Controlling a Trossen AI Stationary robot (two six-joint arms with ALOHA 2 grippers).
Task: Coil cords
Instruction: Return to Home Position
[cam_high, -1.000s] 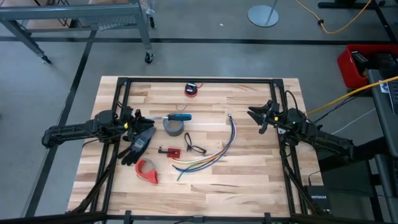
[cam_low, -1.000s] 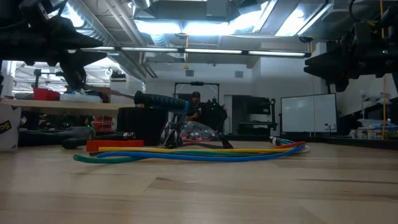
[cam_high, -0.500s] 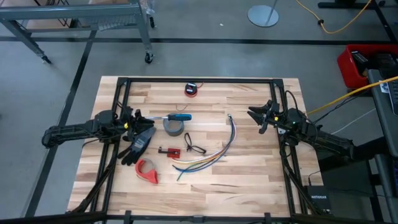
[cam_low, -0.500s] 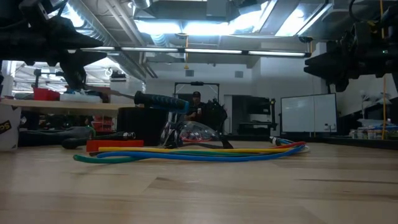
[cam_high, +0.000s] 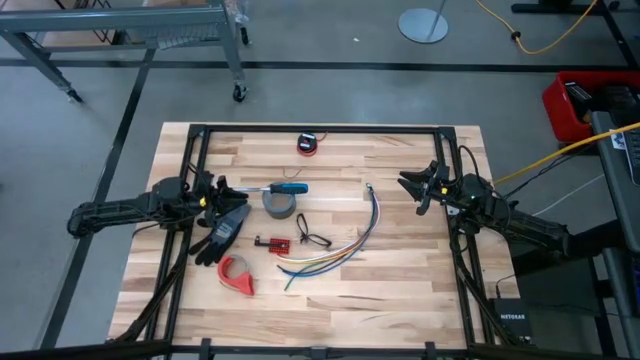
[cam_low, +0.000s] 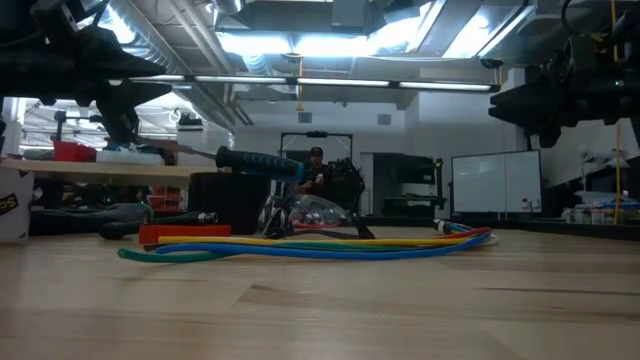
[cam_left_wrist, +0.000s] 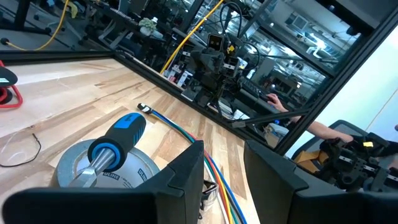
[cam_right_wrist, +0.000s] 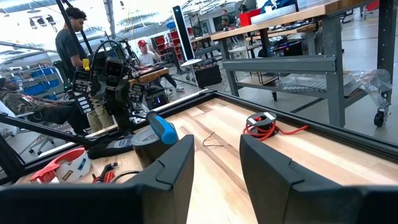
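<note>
Both arms are parked at the table's (cam_high: 400, 300) side edges, raised off the wood, nothing carried. The left gripper (cam_high: 232, 192) hovers over the left side near the screwdriver (cam_high: 292, 187) and the grey tape roll (cam_high: 279, 204). Its fingers (cam_left_wrist: 183, 180) are spread with a bare gap between them in the left wrist view. The right gripper (cam_high: 409, 190) hovers over the right side, its fingers (cam_right_wrist: 171, 174) likewise spread and pinching nothing. The red wire (cam_high: 308, 143) sits as a small tight coil at the far edge of the table, about midway between the arms and well apart from both grippers. The right wrist view shows one loose red tail trailing out of it. Judgement: the coiling looks unfinished, but the red wire is set down out of the clutter so it won't snag. The arms look parked wide and high to leave the middle of the table open. The bundle of multicoloured wires (cam_high: 345, 250) lies in a loose curve at centre, touched by neither gripper. Remaining work looks like coiling the multicoloured wires. Risk is low, since neither gripper is near the coil.
</note>
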